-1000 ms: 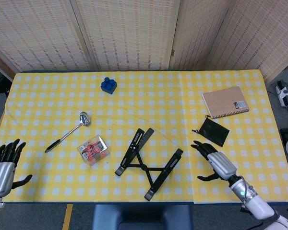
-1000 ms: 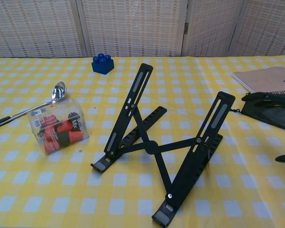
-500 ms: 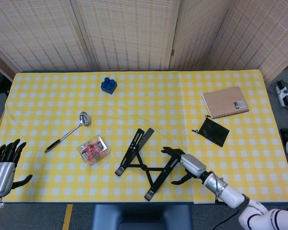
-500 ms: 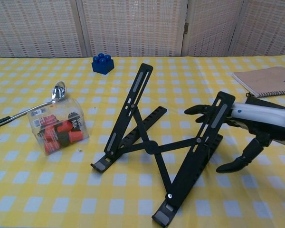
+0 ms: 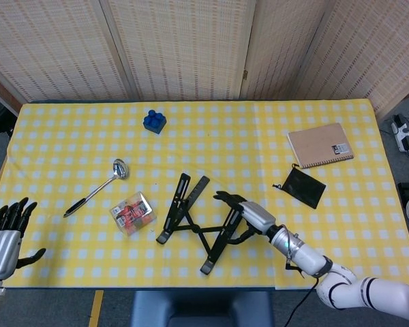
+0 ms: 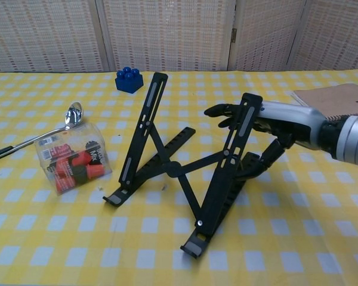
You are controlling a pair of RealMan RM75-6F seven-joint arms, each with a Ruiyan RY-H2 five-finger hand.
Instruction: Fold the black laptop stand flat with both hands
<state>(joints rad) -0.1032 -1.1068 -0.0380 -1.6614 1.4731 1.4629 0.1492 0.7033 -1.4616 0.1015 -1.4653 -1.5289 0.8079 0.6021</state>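
Chest view shows the black laptop stand (image 6: 185,173) still propped open on the yellow checked tablecloth (image 6: 298,238), its two slotted arms raised and joined by crossed struts. The right hand (image 6: 268,128) now has its fingers draped over the top of the stand's right-side arm, with the thumb reaching toward the lower rail behind, so it grips or at least presses that arm. A second ago this hand was well to the right of the stand, near the black pouch (image 5: 301,186); half a second ago it was just arriving. Since then the whole stand has slid to the left and its arms stand closer together, which suggests the narrowing of the frame has begun, though the stand is far from flat.

The left hand (image 5: 5,228) is unchanged: well to the left of the stand at the table's edge, fingers spread, holding nothing. The task calls for both hands, so it likely has yet to come in.

Left of the stand sits a clear plastic box of red items with printing too small to read, then a ladle (image 5: 99,185). Beyond the stand is a blue brick (image 6: 129,79); to its far right, a brown notebook (image 5: 320,145) with an illegible label.
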